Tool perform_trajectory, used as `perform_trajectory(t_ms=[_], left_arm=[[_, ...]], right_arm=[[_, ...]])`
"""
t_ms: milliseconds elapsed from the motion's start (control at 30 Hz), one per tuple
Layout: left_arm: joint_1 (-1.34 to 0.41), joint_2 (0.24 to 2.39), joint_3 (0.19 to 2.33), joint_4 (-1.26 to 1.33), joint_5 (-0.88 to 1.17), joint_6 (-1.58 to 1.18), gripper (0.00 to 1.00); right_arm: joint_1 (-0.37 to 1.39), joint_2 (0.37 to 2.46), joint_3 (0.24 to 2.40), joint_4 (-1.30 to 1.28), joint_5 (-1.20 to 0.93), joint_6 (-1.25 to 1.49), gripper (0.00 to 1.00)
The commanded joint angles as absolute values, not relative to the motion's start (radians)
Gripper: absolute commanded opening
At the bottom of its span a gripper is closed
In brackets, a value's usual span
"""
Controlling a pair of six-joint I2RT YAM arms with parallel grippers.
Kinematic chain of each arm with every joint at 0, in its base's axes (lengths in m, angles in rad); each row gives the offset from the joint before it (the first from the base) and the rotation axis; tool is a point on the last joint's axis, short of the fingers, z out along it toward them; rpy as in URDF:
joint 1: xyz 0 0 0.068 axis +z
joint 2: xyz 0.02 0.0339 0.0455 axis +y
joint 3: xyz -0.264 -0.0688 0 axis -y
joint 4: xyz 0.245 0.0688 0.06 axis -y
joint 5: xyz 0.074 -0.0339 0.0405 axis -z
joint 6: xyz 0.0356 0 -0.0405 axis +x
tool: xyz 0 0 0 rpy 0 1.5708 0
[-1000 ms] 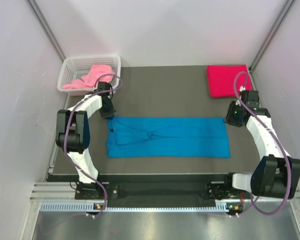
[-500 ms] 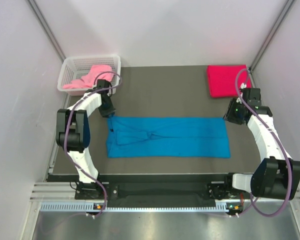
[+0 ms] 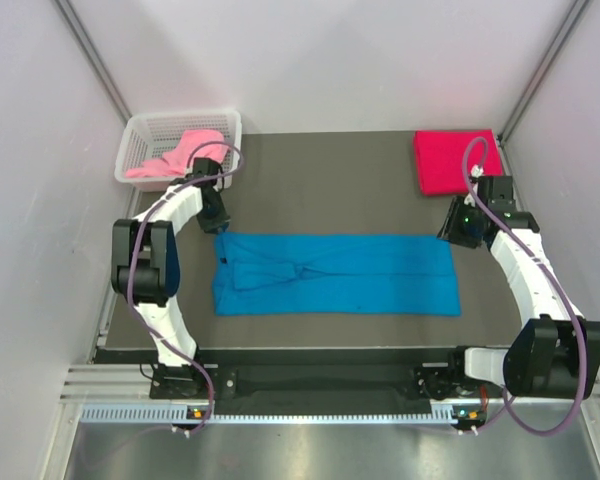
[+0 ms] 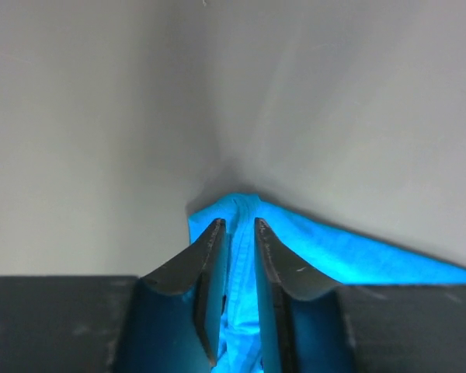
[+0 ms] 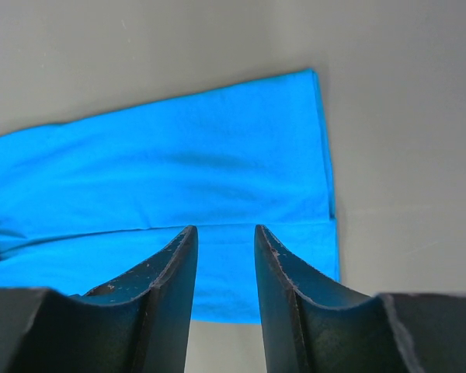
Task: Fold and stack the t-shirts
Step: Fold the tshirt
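Right end effector [image 5: 225,230] hovers above blue t-shirt [image 5: 179,159].

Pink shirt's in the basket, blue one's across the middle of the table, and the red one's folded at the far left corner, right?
Not quite: the top external view shows the folded red t-shirt at the far right corner, not the left. The rest is right: pink t-shirt in the mesh basket, blue t-shirt across the middle of the table.

One blue shirt [image 3: 335,272], one red shirt [image 3: 457,161], one pink shirt [image 3: 180,153] (three shirts in all), one basket [image 3: 180,118], two arms, left arm [image 3: 145,262] and right arm [image 3: 530,275], two grippers, left gripper [image 4: 239,225] and right gripper [image 5: 225,231], one tabletop [image 3: 330,190]
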State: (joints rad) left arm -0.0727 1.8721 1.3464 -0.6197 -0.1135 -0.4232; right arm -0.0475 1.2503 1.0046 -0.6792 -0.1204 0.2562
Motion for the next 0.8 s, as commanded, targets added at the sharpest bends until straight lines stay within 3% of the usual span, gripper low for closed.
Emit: perform_trajectory(t_ms=[0, 100, 200, 767], left_arm=[[-0.066, 1.913, 1.351, -0.581, -0.126, -0.422, 0.25], [-0.067, 1.945, 1.348, -0.555, -0.132, -0.429, 0.19], [-0.067, 1.974, 1.365, -0.54, -0.13, -0.439, 0.01], [-0.104, 2.054, 1.453, -0.391, -0.074, -0.445, 0.0]], right_arm=[[-0.037, 1.229, 1.051, -0.653, -0.124, 0.253, 0.36], [-0.037, 1.223, 1.045, -0.646, -0.12, 0.252, 0.36], [-0.037, 1.224, 1.04, -0.626, -0.117, 0.259, 0.36], [0.077, 1.229, 1.005, -0.571, -0.069, 0.31, 0.37]])
